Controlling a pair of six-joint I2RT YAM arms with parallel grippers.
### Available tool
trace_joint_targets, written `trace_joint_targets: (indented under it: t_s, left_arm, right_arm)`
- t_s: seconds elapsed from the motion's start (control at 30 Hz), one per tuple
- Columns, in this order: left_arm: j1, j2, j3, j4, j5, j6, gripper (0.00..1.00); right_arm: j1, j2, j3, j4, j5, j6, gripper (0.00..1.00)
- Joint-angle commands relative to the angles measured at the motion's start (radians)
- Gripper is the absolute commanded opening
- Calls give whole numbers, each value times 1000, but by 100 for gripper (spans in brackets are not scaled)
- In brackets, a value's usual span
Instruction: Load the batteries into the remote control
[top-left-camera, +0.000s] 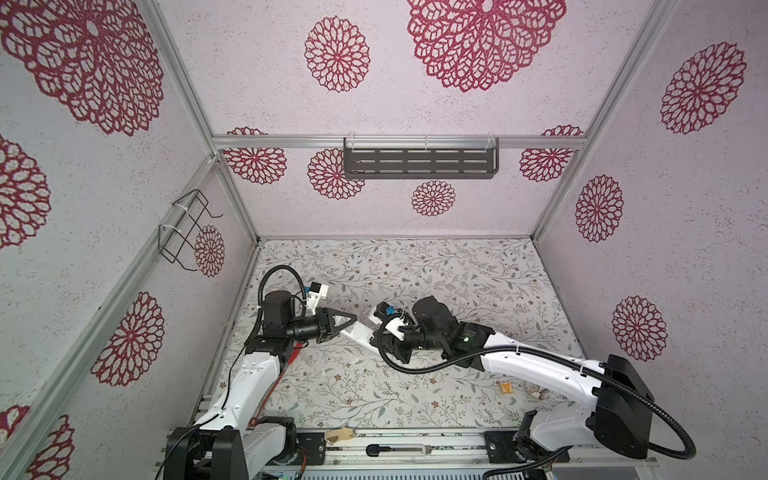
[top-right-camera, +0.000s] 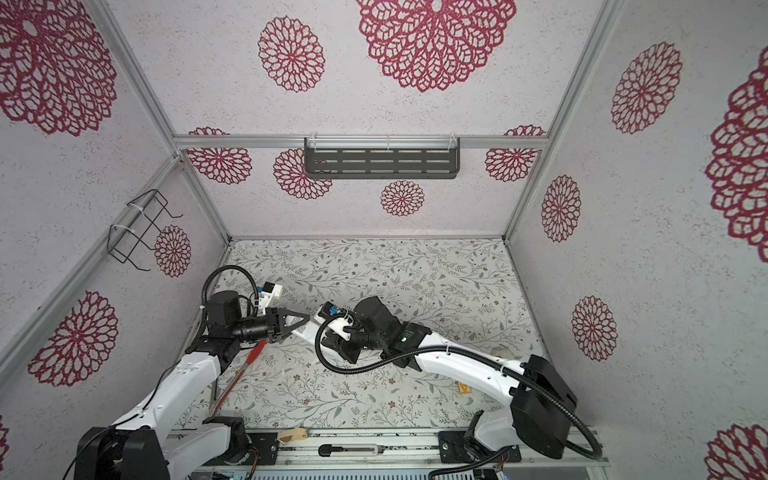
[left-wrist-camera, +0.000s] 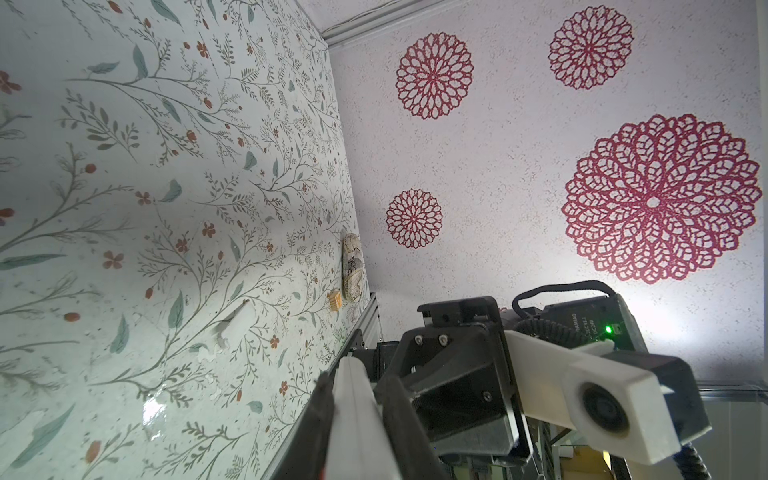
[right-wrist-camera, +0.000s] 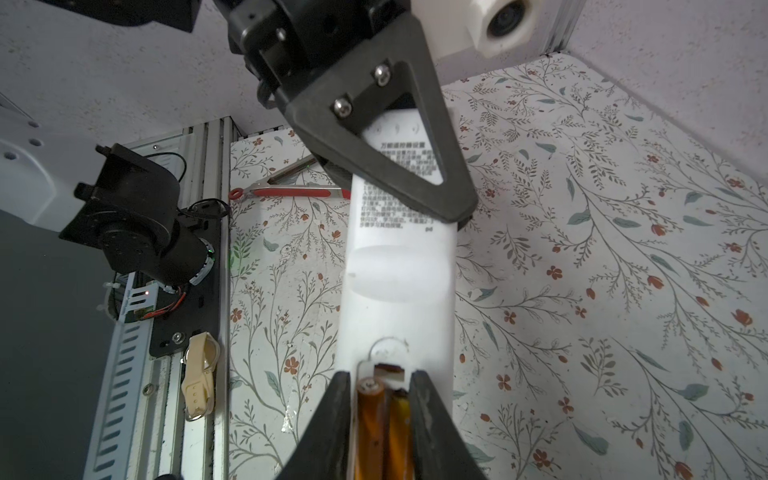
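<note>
— While the two robot arms meet in the lower middle of both top views, what is the left gripper (top-left-camera: 351, 322) doing?

— Clamped tight on one end of the remote control (top-left-camera: 357, 336). The long white bar stretches between the two grippers, over the flower-printed table (top-left-camera: 415, 270), just left of centre in the frame. From the right wrist camera, the left gripper's black triangular fingers (right-wrist-camera: 324, 124) pinch the end that carries a printed label. The plain white back faces the lens.

— And the batteries?

— Both batteries (right-wrist-camera: 370, 419) lie side by side, lengthwise, in the open compartment in that white back. They are orange, and one shows a pale metal end. In the top views the right arm hides them.

— How does the right gripper stand?

— The right gripper (right-wrist-camera: 384, 415) straddles the pair, with one dark finger close on either side and the jaws set narrow. Whether they squeeze the batteries or merely flank them, I cannot tell.

— Anything else on the table?

— Red-handled tongs (top-right-camera: 253, 353) lie at the lower left of the table in a top view, beside the left arm and near the remote control. A flat orange square tag (top-left-camera: 505, 387) sits at the lower right of the table, well apart from both grippers. A beige strap (top-left-camera: 338, 435) rests on the metal rail (top-left-camera: 457, 446) along the bottom edge of the frame, between the two arm bases.
</note>
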Motion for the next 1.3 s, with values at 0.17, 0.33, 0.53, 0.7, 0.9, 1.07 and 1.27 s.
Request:
trace_joint_targets:
  t_s: [0.17,0.33,0.53,0.7,0.9,1.07,1.27]
  left_arm:
    - [5,-16,25,23,21,0,1]
    - [5,-13,25,22,21,1,1]
    - [5,-17,25,22,20,2,1]
    - [6,-17,25,22,21,2,1]
    - [8,-17,25,21,18,2,1]
    - [9,-14,25,22,19,4,1]
    - [9,-8,25,21,20,2,1]
  right_arm:
    - [-3,14,22,-4,-21,-16,11]
    - [1,18,10,-35,-17,-25,8]
    - [8,25,-7,-94,-13,-44,6]
    - [15,32,-32,-136,-9,-51,5]
    - [30,41,-63,-178,17,-59,2]
    - [43,36,-77,-199,41,-59,2]
    - [40,-39,-72,-161,57,-34,6]
